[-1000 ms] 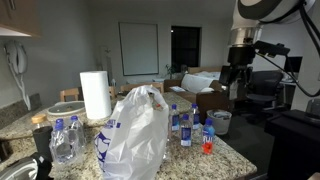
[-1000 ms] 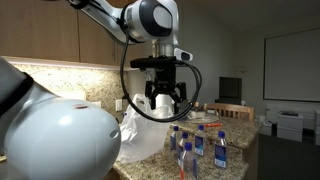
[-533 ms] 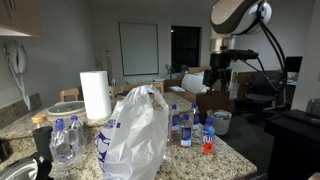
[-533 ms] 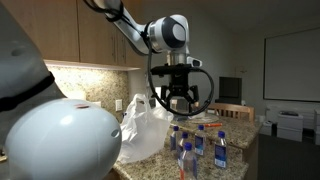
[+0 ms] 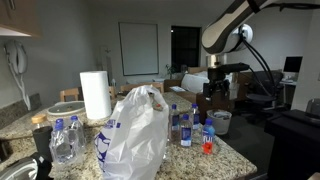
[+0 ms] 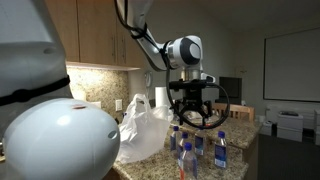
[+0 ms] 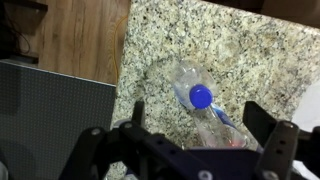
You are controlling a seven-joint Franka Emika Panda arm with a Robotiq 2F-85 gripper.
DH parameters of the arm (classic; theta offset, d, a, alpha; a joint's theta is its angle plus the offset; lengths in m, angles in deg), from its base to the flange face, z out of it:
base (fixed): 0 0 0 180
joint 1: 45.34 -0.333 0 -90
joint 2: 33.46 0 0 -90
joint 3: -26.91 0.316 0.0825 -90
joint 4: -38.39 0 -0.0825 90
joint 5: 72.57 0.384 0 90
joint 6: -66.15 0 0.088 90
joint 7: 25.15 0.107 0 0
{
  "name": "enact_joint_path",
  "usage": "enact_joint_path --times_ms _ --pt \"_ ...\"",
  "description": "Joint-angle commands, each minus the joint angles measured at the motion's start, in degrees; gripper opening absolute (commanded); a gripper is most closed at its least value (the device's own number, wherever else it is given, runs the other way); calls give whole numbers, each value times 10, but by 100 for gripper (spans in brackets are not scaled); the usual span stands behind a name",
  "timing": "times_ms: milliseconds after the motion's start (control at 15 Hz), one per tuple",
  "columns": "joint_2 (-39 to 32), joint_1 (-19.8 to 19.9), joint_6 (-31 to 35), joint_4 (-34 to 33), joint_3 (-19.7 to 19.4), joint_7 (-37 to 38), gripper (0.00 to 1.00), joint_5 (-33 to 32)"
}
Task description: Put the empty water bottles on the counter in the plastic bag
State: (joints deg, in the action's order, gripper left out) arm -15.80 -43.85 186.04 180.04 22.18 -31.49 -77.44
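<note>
Several small clear water bottles with blue caps (image 5: 183, 128) stand on the granite counter (image 5: 232, 160) next to the white plastic bag (image 5: 140, 132). More bottles (image 5: 64, 140) stand on the bag's other side. The bottles (image 6: 186, 152) and the bag (image 6: 146, 128) also show in both exterior views. My gripper (image 5: 216, 93) hangs open and empty above the bottle group (image 6: 197, 118). In the wrist view one bottle (image 7: 201, 104) with a blue cap stands on the counter (image 7: 240, 55) between my open fingers (image 7: 200, 128), below them.
A white paper towel roll (image 5: 95, 95) stands behind the bag. A white waste bin sits on the floor near the counter's end. The wrist view shows the counter edge with wood floor (image 7: 85, 40) and a dark grey panel (image 7: 50, 110) beyond it.
My arm has swung in from beyond the counter and lowered, so the gripper now hangs over the bottle group. Bottles and bag have not moved.
</note>
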Motion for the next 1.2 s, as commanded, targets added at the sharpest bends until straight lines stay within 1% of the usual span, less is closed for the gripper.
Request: enact_joint_path --times_ms 0,200,400,600,933,1000,1133 --pt "-64 0 59 -13 6 -2 100 3" --pt "-109 -4 111 -18 12 4 100 7" --pt "-152 -7 136 -27 26 12 100 -3" --pt "-181 -10 123 -38 37 18 100 -9" --pt "-209 -12 102 -51 41 36 100 -16" --pt "-211 -12 100 -51 41 38 82 -17" --pt "-212 -13 97 -51 40 45 67 -20"
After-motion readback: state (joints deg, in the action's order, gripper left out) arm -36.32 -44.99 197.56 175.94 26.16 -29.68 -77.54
